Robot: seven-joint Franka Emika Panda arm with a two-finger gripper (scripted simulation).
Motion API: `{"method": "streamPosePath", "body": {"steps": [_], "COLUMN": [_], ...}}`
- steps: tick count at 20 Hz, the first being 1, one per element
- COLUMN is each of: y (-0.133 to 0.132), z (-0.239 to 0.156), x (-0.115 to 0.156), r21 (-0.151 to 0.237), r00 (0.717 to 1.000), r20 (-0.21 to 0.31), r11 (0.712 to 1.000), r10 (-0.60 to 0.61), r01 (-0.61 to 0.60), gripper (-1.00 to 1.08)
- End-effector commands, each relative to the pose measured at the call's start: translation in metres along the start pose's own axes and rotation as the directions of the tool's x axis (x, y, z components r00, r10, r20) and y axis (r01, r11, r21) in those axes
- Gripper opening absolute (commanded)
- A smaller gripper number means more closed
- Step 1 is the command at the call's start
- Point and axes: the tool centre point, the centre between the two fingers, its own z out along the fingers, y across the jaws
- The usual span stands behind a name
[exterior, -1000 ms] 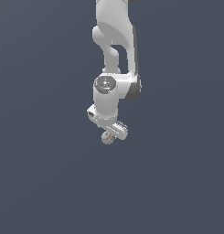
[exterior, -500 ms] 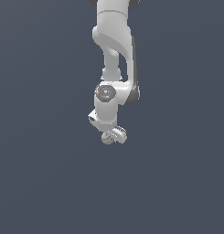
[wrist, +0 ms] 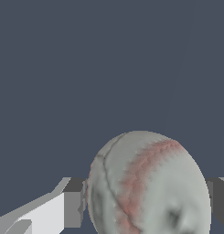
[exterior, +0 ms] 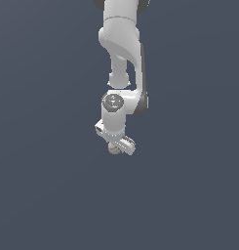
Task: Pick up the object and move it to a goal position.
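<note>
All around is a flat, dark slate-blue backdrop, plain in both views, with no edge or surface line to make out. Against it sits the small off-white ball with thin red stitch marks [wrist: 147,185], looking like a baseball. It is caught between the 2 fingers of the white gripper [exterior: 117,146], one dark grey finger pad [wrist: 73,203] pressed to one side of it and the other pad [wrist: 218,201] touching the opposite side, so the hand is clamped on the ball. In the exterior view only a sliver of the ball [exterior: 113,148] peeks out beneath the gripper body, with a hint of red on it; the rest is hidden by the fingers. Above that, the white jointed robot arm [exterior: 122,49] comes down from the top edge of the exterior view, bends at a rounded wrist joint with a grey circular cap [exterior: 113,101], and points the hand downward, slightly tilted. The ball is in the grip but not yet lifted, a little below the middle of the exterior view.
</note>
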Motion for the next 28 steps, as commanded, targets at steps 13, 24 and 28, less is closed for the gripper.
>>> {"method": "streamPosePath", "body": {"steps": [13, 24, 28], "y": [0.003, 0.024, 0.036], "z": [-0.011, -0.074, -0.111], "x": [-0.002, -0.015, -0.022], "r21": [0.0, 0.001, 0.001], "r00": [1.0, 1.0, 1.0], "r20": [0.0, 0.001, 0.001], "r11": [1.0, 1.0, 1.0], "r10": [0.0, 0.0, 0.001], "r01": [0.0, 0.0, -0.001], "gripper": [-1.0, -1.0, -1.0]}}
